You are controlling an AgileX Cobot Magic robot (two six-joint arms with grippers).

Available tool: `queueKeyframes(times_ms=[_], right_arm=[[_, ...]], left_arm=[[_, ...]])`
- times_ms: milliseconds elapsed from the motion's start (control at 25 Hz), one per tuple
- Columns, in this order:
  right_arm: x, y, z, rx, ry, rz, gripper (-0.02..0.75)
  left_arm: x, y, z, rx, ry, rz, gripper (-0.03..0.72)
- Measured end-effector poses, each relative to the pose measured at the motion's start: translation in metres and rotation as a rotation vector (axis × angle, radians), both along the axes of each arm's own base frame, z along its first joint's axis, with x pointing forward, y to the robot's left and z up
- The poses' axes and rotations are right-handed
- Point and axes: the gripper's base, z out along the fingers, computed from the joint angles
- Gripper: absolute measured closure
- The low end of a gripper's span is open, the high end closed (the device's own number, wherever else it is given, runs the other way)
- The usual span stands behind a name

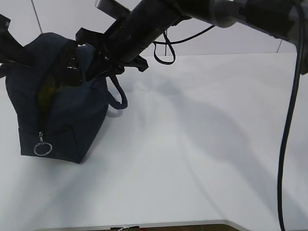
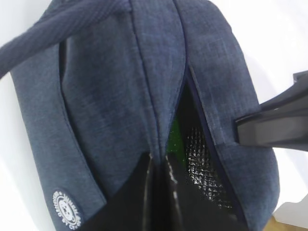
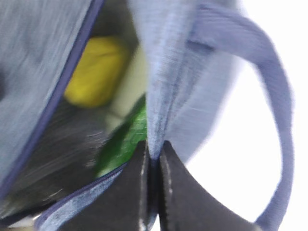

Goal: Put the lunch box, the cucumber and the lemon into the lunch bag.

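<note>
My right claw is pinched shut on the lunch bag's opening edge; my left claw clamps the opposite lip. Just inside, below my right claw, lie the lemon and cucumber. The lunch box is hard to make out. The bag stands on the bench.

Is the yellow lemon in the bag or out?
In. The lemon shows through the lunch bag's open top, beside something green.
</note>
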Motion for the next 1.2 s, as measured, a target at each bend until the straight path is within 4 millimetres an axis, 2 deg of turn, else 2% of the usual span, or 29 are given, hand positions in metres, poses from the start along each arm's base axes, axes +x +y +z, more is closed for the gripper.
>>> queueKeyframes(times_ms=[120, 240, 640, 880, 1040, 1200], right_arm=[[0.001, -0.004, 0.0, -0.05, -0.041, 0.008, 0.723], [0.001, -0.012, 0.008, -0.133, -0.101, 0.002, 0.724], [-0.012, -0.05, 0.045, -0.458, -0.226, -0.022, 0.727], [-0.015, -0.072, 0.065, -0.615, -0.306, -0.058, 0.727], [-0.016, -0.076, 0.071, -0.641, -0.335, -0.06, 0.727], [-0.014, -0.082, 0.073, -0.68, -0.356, -0.067, 0.728]], left_arm=[[0.0, -0.008, 0.0, 0.001, -0.002, -0.024, 0.699], [-0.001, -0.028, 0.0, 0.004, -0.009, -0.07, 0.699], [-0.007, -0.119, 0.002, 0.005, -0.125, -0.191, 0.699], [-0.013, -0.16, 0.005, -0.011, -0.203, -0.203, 0.699], [-0.017, -0.179, 0.007, -0.023, -0.248, -0.199, 0.699], [-0.018, -0.185, 0.008, -0.032, -0.253, -0.185, 0.699]])
